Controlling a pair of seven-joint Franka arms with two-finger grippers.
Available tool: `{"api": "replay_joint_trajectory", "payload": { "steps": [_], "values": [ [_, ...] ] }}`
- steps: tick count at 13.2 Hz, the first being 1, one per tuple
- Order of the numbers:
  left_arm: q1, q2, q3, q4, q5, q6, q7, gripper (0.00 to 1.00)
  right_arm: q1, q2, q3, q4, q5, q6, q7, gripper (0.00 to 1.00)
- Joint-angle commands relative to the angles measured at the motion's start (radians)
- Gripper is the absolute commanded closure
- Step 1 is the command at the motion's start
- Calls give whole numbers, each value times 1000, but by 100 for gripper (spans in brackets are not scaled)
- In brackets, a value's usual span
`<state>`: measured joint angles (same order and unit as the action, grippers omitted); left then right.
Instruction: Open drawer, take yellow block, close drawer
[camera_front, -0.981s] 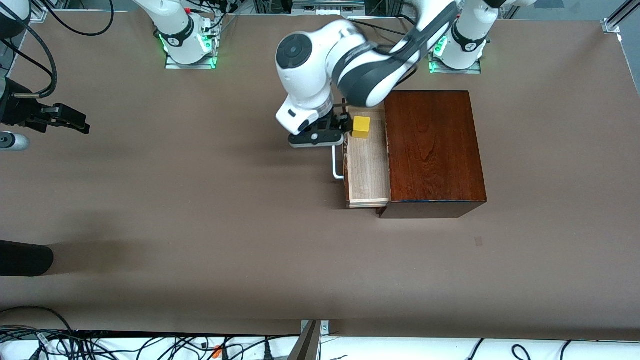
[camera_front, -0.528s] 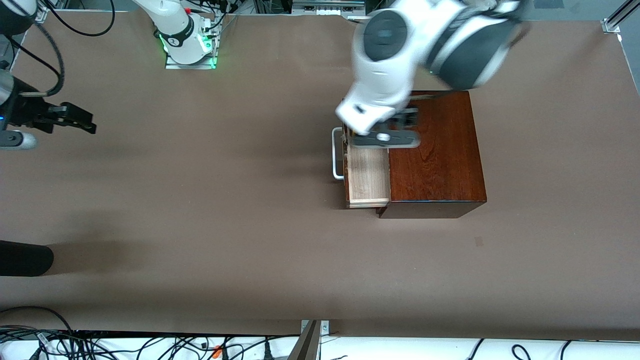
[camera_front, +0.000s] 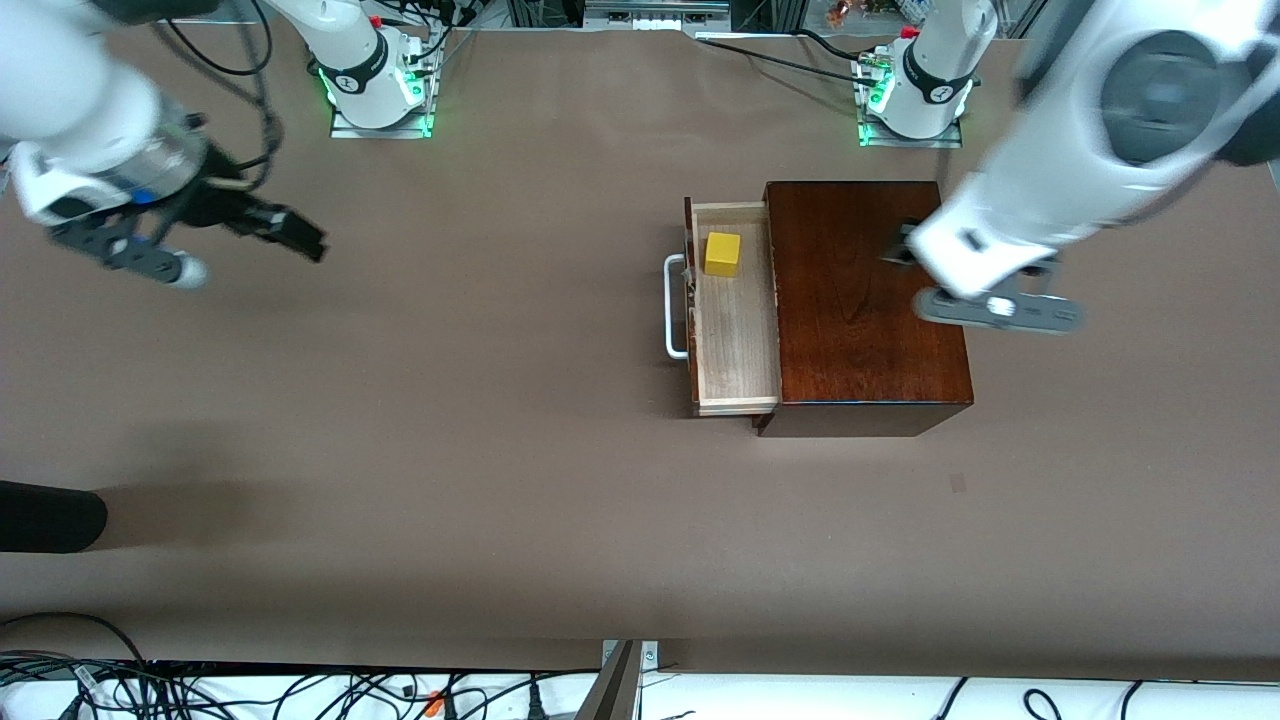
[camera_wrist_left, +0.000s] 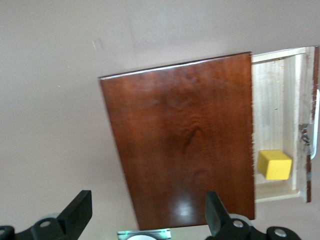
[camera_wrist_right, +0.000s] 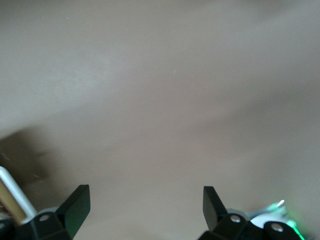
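Observation:
The dark reddish-brown wooden box (camera_front: 865, 300) stands toward the left arm's end of the table. Its drawer (camera_front: 738, 340) is pulled out and shows its pale wood floor and white bar handle (camera_front: 675, 305). The yellow block (camera_front: 722, 253) sits in the drawer, at the end farther from the front camera. My left gripper (camera_front: 905, 245) is open and empty, high over the box's top, away from the drawer. The left wrist view shows the box (camera_wrist_left: 185, 145), the drawer (camera_wrist_left: 280, 100) and the block (camera_wrist_left: 274, 164) below my left gripper (camera_wrist_left: 145, 215). My right gripper (camera_front: 300, 235) is open and empty over bare table at the right arm's end, as in its wrist view (camera_wrist_right: 145, 210).
A dark rounded object (camera_front: 50, 515) lies at the table's edge at the right arm's end, nearer the front camera. Cables (camera_front: 300, 690) run along the front edge. The brown table (camera_front: 450, 400) stretches between the right gripper and the drawer's handle.
My left arm has swung up from the drawer's handle side, across the box, toward its own end of the table. The block stays in the open drawer. My right arm has moved inward over the table.

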<state>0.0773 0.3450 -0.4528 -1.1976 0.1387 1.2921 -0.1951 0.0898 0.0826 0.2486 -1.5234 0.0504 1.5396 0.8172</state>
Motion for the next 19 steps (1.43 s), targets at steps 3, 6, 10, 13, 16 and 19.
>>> {"api": "replay_joint_trajectory", "payload": {
  "steps": [3, 6, 10, 13, 16, 19],
  "values": [
    [-71, -236, 323, -247, -115, 114, 235, 0, 176, 47, 100, 19, 5, 7, 697, 0],
    [-120, -354, 442, -419, -113, 284, 224, 0, 319, 129, 100, 40, -1, 144, 1108, 0],
    [-140, -388, 508, -447, -130, 279, 235, 0, 447, 233, 98, 45, -9, 347, 1485, 0],
    [-140, -382, 496, -427, -123, 254, 246, 0, 528, 319, 95, 48, -62, 465, 1678, 0],
    [-142, -382, 491, -425, -122, 254, 246, 0, 602, 463, 95, 190, -165, 482, 1852, 0],
    [-142, -383, 493, -425, -120, 253, 247, 0, 634, 543, 94, 235, -188, 496, 1907, 0]
  ]
}}
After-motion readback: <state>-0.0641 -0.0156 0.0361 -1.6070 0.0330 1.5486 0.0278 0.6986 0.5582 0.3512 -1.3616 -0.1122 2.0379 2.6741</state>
